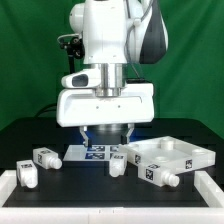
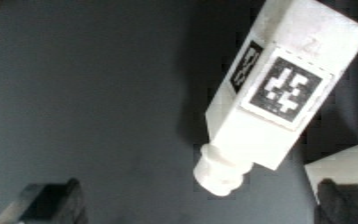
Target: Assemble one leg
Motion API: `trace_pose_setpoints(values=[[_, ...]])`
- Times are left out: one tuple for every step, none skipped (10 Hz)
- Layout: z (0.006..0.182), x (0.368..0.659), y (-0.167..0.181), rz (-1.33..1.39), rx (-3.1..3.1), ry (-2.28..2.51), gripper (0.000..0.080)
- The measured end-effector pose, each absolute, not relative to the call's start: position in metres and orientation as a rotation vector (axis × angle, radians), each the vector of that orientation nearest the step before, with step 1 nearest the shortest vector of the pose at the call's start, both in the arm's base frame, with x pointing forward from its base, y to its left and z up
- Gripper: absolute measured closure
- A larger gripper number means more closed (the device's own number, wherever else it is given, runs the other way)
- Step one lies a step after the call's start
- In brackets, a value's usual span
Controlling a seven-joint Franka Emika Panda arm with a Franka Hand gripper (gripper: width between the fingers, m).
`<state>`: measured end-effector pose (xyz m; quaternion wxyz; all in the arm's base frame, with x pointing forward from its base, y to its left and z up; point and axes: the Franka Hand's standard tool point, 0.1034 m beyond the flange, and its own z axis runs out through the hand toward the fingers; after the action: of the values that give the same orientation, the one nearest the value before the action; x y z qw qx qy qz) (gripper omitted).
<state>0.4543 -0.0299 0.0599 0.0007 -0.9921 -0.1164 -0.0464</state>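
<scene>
**While the gripper (image 1: pixel 105 138) hangs wide open, one leg (image 1: pixel 118 163) lies just below it**

As the exterior view shows it, the arm stands low over the middle of the black table (image 1: pixel 30 135), with its white hand close above the marker board (image 1: pixel 88 152). Under the hand both fingers can be seen. The leg lies on the table at the exterior view's right end of the marker board. It sits between that board and the large white panel (image 1: pixel 178 152), which rests flat on the exterior view's right with round sockets in its upper face. Whether the leg touches the panel cannot be told.

Three more posts of the same kind lie loose on the table. A second leg (image 1: pixel 45 158) and a third leg (image 1: pixel 25 176) are on the exterior view's left, near each other. A fourth leg (image 1: pixel 160 176) lies just in front of the panel.

From the wrist view, the leg (image 2: pixel 274 95) lies slantwise on the dark table, with its square black-and-white tag facing the camera. Its narrower rounded end points toward the gap between the fingers. Both dark fingertips (image 2: pixel 51 203) are blurred and stand far apart, so the gripper (image 2: pixel 197 205) is spread wide and holds nothing. The leg's narrow end is near the middle of that gap and touches neither fingertip.
</scene>
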Motion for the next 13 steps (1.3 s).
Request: trace_pose_setpoints(values=[[0.059, 0.454, -0.03, -0.143, -3.115, -0.365, 0.015], [0.054, 0.451, -0.028, -0.129, -3.118, -0.311, 0.015], [0.046, 0.449, -0.021, -0.105, -3.116, -0.281, 0.015], [0.04, 0.448, -0.014, -0.102, -3.117, -0.271, 0.015], [0.033, 0.445, -0.012, -0.083, -3.115, -0.252, 0.015], [0.026, 0.444, -0.013, -0.069, -3.115, -0.238, 0.015], [0.021, 0.444, -0.015, -0.084, -3.118, -0.269, 0.015], [0.016, 0.442, -0.02, -0.097, -3.122, -0.298, 0.015], [0.014, 0.44, -0.022, -0.089, -3.122, -0.304, 0.015], [0.014, 0.44, -0.021, -0.089, -3.122, -0.307, 0.015], [0.014, 0.44, -0.021, -0.088, -3.122, -0.307, 0.0179], [0.014, 0.44, -0.021, -0.088, -3.122, -0.307, 0.0179], [0.014, 0.44, -0.021, -0.088, -3.122, -0.307, 0.0357]])
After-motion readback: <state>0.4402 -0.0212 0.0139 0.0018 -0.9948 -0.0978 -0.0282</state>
